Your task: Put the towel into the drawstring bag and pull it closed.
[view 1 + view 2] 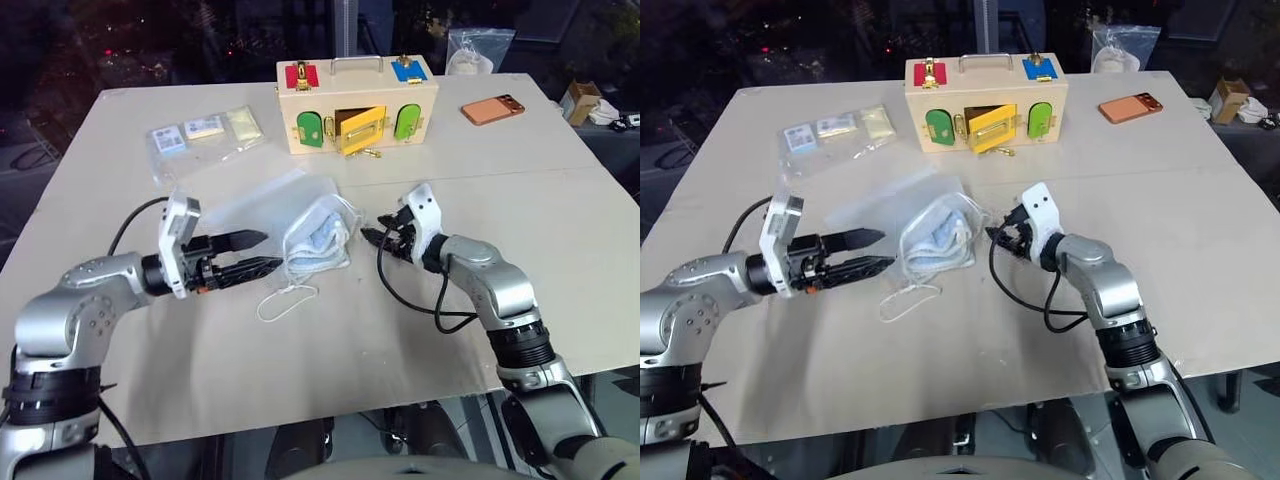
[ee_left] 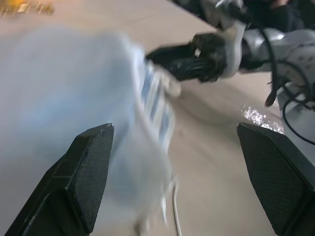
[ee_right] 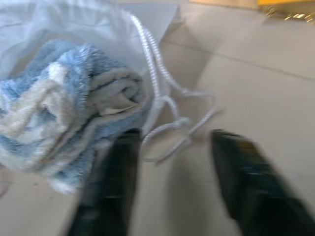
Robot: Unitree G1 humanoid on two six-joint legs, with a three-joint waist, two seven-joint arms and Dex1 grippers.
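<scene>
Readable text: none could be read on any thing.
Packets in the clear plastic bag (image 1: 205,132): prints were too small to read.
Wooden box (image 1: 357,103): no letters or numbers were seen.

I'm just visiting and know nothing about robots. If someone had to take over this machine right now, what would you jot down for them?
Left gripper: fingers open, holding nothing, just beside the drawstring bag.
Right gripper: fingers apart, empty, on the bag's other side.
The towel sits inside the bag, bunched at its mouth and partly showing. The bag lies mid-table in front of the wooden latch box.
Done: towel is in.
Left: the mouth is still open. The cord lies slack on the table; grasp it and pull the bag closed.
</scene>
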